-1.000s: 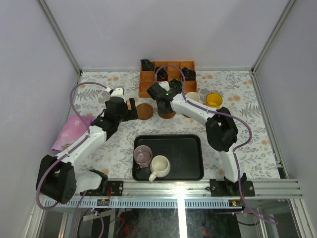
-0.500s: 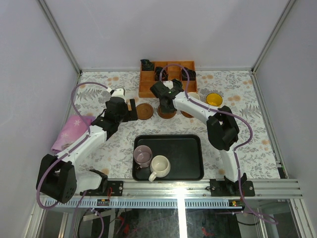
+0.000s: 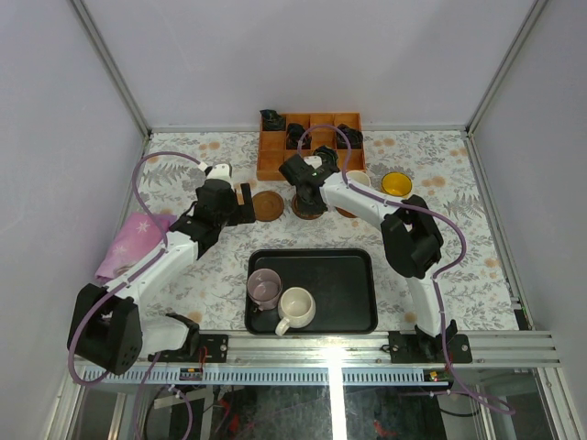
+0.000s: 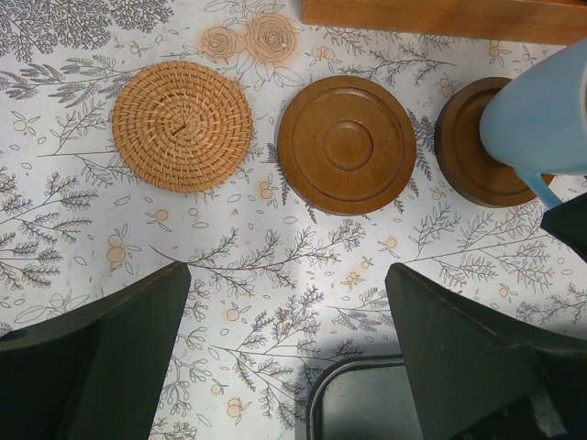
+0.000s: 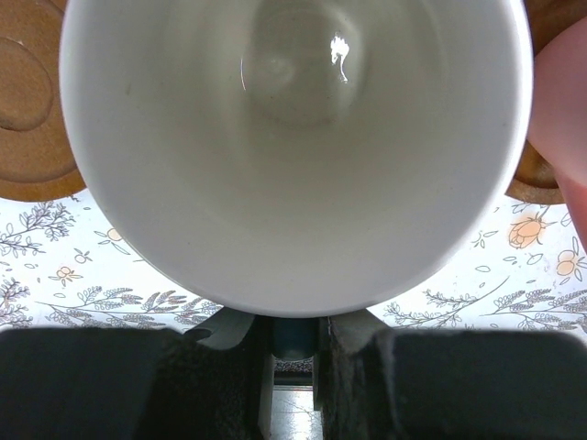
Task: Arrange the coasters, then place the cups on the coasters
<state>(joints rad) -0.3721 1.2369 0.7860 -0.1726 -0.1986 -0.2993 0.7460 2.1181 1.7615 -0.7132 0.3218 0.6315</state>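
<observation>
Step in hand: placing the blue cup [image 4: 546, 110] on the dark coaster [image 4: 472, 165]. The coasters in view lie in a row, so arranging appears complete. The right claw [image 5: 293, 337] is narrow and clamped on the cup's handle. The cup body sits directly ahead of the fingers, mouth up, and fills the right wrist view. In the left wrist view the cup stands over the dark coaster and hides part of it. Whether the base rests on the disc or hangs just above it cannot be told. The pink cup [image 5: 561, 92] stands just beside the blue cup on the right, apparently on a coaster of its own. The left claw [image 4: 286, 275] is wide and holds nothing. It hovers over the table near the brown coaster [image 4: 347, 144]; the woven coaster [image 4: 182, 126] lies beside that one on the left, and both are bare. Next move, as judged: seat the base centred on the disc, open the right claw, then back off along the handle line without nudging the pink cup. The mauve cup [image 3: 264, 288] and white cup [image 3: 296, 307] stand on the tray [image 3: 339, 293], well apart from both claws.
</observation>
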